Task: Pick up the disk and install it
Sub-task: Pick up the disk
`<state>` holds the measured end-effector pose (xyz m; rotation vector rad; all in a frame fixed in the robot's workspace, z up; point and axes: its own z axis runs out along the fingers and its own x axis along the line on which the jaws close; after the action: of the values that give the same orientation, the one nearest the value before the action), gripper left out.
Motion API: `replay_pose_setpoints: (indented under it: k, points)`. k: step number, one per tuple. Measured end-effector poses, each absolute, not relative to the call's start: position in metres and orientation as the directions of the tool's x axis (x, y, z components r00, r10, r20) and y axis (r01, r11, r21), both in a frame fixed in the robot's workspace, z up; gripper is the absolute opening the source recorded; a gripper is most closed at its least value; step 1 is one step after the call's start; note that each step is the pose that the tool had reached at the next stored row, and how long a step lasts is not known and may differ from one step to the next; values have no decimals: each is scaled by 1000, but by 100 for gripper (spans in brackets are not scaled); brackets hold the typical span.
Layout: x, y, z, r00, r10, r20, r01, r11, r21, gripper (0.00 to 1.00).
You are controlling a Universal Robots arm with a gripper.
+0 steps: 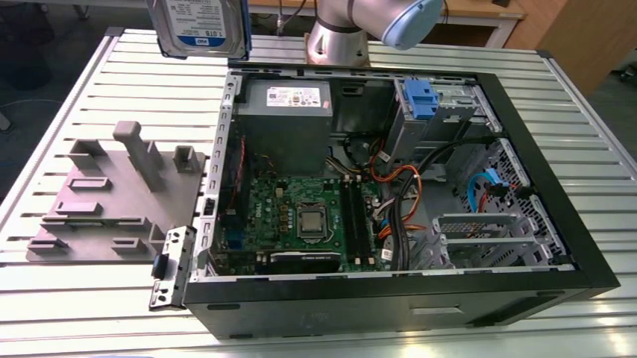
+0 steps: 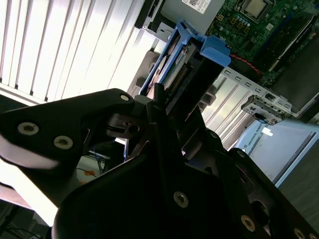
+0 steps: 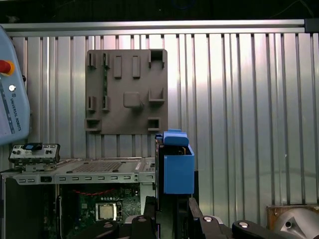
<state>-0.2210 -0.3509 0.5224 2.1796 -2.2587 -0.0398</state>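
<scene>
Arm: the arm (image 1: 344,41) rose at 12 o'clock of the open computer case (image 1: 398,186).
Gripper: the gripper (image 2: 144,102) was clenched on the disk (image 1: 199,28).
Disk: held upright in the air, at 11 o'clock of the case, above the slatted table (image 1: 149,89).
Fixture block (image 1: 110,194): at 9 o'clock of the case.

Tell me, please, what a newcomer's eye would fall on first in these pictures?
The disk hangs in the air at the exterior view's upper left, clamped in the pincer in the second wrist view. An open case lies on the slatted table, with a grey plate to the exterior view's left of it.
</scene>
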Motion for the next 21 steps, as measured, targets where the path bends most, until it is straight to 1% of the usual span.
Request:
replay_pose_setpoints:
  k: [21]
  points:
    - [-206, -350, 522, -36, -999, -16, -999, 35, 20, 35]
